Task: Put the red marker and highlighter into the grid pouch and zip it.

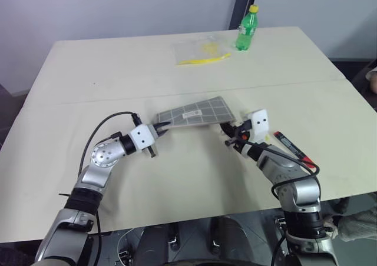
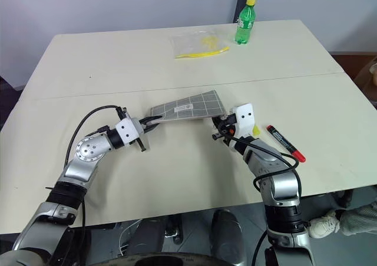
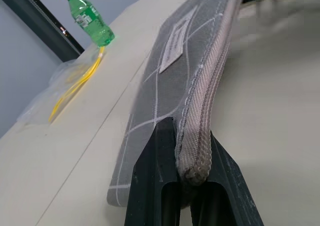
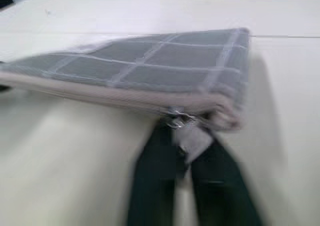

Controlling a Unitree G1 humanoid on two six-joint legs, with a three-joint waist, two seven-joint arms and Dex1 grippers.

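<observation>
- Grey fabric with thin white grid lines: the grid pouch (image 2: 187, 108) sits mid-table, lifted clear of the table (image 2: 177, 178) and held between the two arms, zip edge facing the robot.
- The left gripper (image 2: 148, 125) is clamped on the pouch's end at about 9 o'clock; in the left wrist view both black fingers (image 3: 150, 171) pinch the zip seam.
- The right gripper (image 2: 219, 127) is closed on the pouch's other end, at about 3 o'clock; its wrist view shows the fingers (image 4: 150, 181) squeezed on the small metal zip pull (image 4: 179, 120) at the corner.
- The red marker (image 2: 285, 143) lies flat on the table at 4 o'clock from the pouch, just beyond the right wrist, untouched.
- At 12 o'clock, well apart, a clear plastic bag (image 2: 199, 44) with yellow contents lies near the far edge.
- A green bottle (image 2: 245, 22) with a yellow cap stands upright just beside the bag, toward 1 o'clock.
- Nothing lies between pouch and marker except a small yellow object and the right arm itself.
</observation>
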